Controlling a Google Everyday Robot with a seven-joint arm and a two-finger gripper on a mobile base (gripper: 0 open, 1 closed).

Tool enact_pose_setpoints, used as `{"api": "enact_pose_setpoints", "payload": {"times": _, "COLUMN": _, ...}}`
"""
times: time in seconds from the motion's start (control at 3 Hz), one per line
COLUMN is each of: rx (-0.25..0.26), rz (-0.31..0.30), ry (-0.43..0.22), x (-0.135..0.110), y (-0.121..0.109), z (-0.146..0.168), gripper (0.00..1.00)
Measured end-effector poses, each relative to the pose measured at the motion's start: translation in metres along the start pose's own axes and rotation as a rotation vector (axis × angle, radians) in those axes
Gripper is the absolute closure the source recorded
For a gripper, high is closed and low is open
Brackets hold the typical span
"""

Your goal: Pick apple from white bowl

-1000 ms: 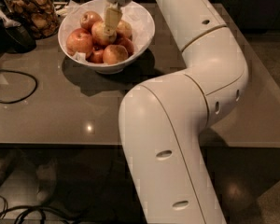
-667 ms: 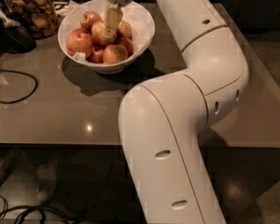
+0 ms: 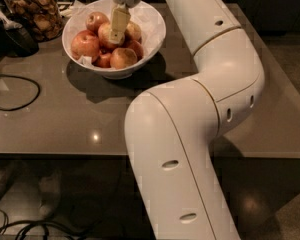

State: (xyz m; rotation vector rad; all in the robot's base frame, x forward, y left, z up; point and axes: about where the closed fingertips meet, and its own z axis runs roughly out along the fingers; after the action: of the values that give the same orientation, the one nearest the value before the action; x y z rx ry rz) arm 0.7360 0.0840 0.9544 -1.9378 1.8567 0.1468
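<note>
**A:** Where is the apple (image 3: 104, 35)?

**B:** In the middle of the heap in the white bowl (image 3: 151, 19), which stands at the far left of the bench (image 3: 65, 114). It is the pale, red-streaked one. Redder apples are packed against it on the left, the near side and the right.

**A:** And which way does it lie from the gripper (image 3: 118, 30)?

**B:** Straight below, a shade to the left. The gripper comes down from the far side and lies across the apple's right half, apparently touching it. The apple is round, so there is no long axis to line up with.

**A:** The jaws?

**B:** Released or clenched, I cannot tell. The apple looks seated in the heap, not raised.

**A:** Anything close by?

**B:** A jar of snacks (image 3: 32, 11) just left of the bowl.
</note>
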Motion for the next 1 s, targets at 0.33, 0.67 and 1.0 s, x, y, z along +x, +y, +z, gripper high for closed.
{"api": "enact_pose_setpoints", "payload": {"times": 0.33, "rx": -0.005, "rz": -0.013, "ry": -0.002, "x": -0.006, "y": 0.001, "z": 0.002, "gripper": 0.32}}
{"api": "enact_pose_setpoints", "payload": {"times": 0.67, "rx": -0.013, "rz": -0.025, "ry": -0.003, "x": -0.012, "y": 0.002, "z": 0.007, "gripper": 0.32}}
{"api": "enact_pose_setpoints", "payload": {"times": 1.0, "rx": -0.021, "rz": -0.036, "ry": -0.002, "x": -0.016, "y": 0.002, "z": 0.012, "gripper": 0.32}}
